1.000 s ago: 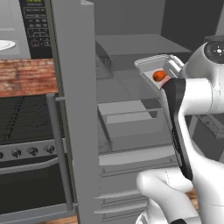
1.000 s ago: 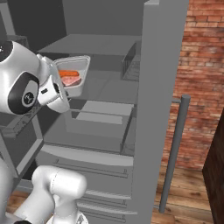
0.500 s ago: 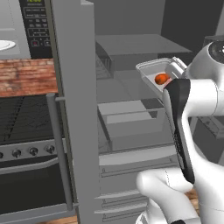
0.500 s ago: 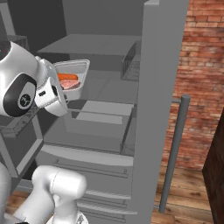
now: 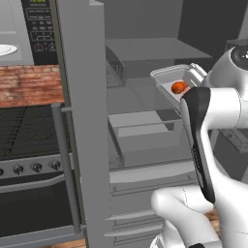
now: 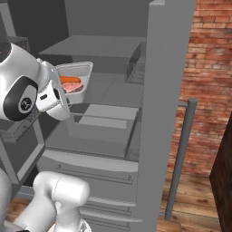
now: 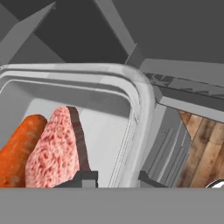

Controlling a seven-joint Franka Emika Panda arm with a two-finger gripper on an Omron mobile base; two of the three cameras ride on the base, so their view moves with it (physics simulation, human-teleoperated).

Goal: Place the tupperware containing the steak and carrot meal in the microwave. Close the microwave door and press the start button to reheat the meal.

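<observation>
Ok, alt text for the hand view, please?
Close-up of the clear tub, its rim between the gripper fingertips, holding an orange carrot beside a pink steak. Grey fridge shelving and wood floor lie beyond.

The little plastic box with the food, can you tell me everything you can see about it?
The tupperware is a shallow, clear plastic tub with rounded corners and a wide flared rim. Inside lie an orange carrot and a pinkish slab of steak, side by side and touching. The gripper pinches its side wall, one finger inside and one outside, holding it roughly level in the air in front of the open fridge shelves.
</observation>
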